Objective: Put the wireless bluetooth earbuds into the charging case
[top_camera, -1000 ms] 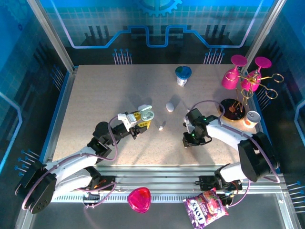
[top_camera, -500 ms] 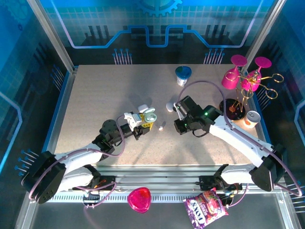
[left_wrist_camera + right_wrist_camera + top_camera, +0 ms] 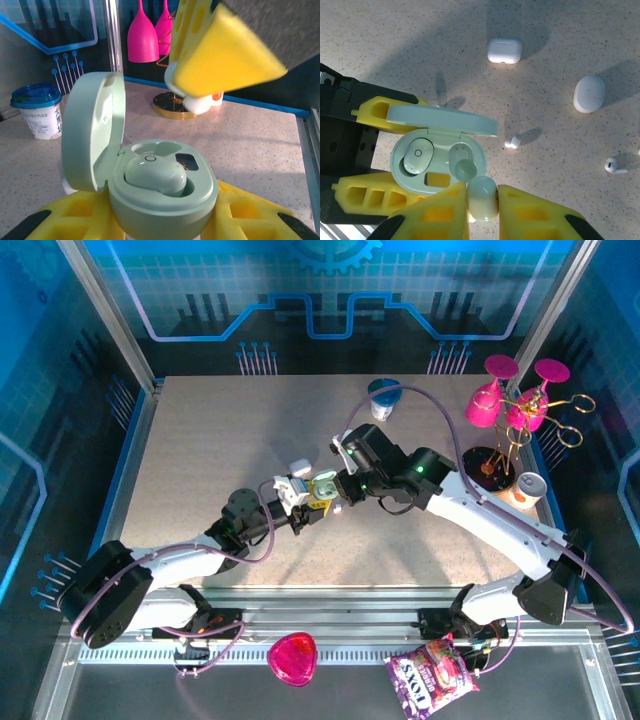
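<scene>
Over the speckled table (image 3: 395, 30), the left claw (image 3: 312, 495) clamps one open mint charging case (image 3: 440, 120), one mint earbud (image 3: 415, 156) seated inside. The right claw (image 3: 482, 212) pinches a second mint earbud (image 3: 482, 196) beside the empty socket (image 3: 460, 152); beyond it lie two white cases (image 3: 504, 50) and two white earbuds (image 3: 512, 143).

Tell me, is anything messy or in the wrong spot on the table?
Yes. One tiny white bud lies loose on the table near the open green case, and a second white bud lies farther off. Neither is in the square white case or the oval white case. Nothing looks spilled or broken.
</scene>
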### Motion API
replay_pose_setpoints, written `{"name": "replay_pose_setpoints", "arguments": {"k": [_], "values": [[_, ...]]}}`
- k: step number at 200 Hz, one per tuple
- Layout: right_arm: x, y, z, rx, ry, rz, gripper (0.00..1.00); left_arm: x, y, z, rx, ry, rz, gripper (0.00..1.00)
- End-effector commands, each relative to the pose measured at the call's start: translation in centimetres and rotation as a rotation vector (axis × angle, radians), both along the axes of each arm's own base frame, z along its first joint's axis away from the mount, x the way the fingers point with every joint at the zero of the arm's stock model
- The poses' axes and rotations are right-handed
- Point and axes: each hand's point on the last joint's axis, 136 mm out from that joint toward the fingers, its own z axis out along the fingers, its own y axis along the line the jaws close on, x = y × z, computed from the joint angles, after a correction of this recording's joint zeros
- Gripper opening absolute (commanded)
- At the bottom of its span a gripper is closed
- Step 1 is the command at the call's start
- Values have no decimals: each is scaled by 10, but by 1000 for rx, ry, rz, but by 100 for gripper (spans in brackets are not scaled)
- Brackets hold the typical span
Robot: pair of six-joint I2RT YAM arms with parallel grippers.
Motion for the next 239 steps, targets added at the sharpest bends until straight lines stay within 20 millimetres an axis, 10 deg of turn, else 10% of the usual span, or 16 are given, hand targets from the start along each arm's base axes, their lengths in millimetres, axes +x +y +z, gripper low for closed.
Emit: {"name": "replay_pose_setpoints", "arguments": {"k": [1, 157, 239], "values": [[2, 14, 8, 29, -20, 36, 17, 3, -5, 24, -70, -36, 0, 32], [5, 15, -13, -25, -16, 57, 18, -1, -8, 37, -100, -42, -22, 32], [-6, 21, 2, 87, 3, 94, 35, -1, -8, 38, -104, -41, -25, 32]]}}
